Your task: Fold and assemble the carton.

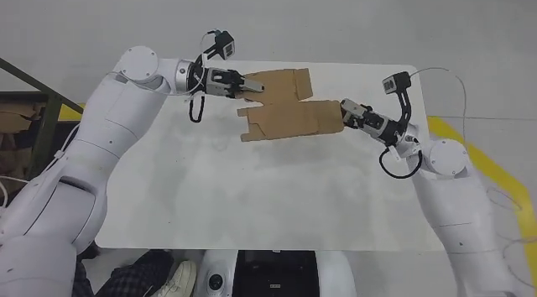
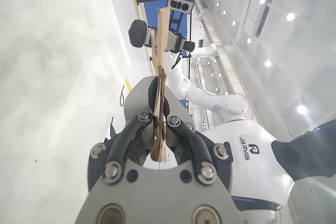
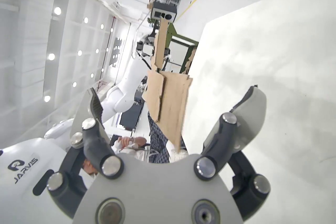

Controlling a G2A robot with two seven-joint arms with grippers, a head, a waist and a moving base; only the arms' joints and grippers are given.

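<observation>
Off the bench's left side: 1 green rail. L end effector is clamped on the carton's far-left flap. 1 carton: flat brown cardboard w/ creased, ragged flaps, up off mid-bench btwn 2 arms. R end effector is spread wide, fingers either side of the carton's right end. Far right: 1 yellow floor stripe.

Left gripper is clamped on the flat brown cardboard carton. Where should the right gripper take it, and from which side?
Take the flat brown cardboard carton at its free end, opposite the left gripper. Come in end-on along its length: that end stands edge-on between the open jaws of the right gripper, so closing there should pinch its two flat faces.
</observation>
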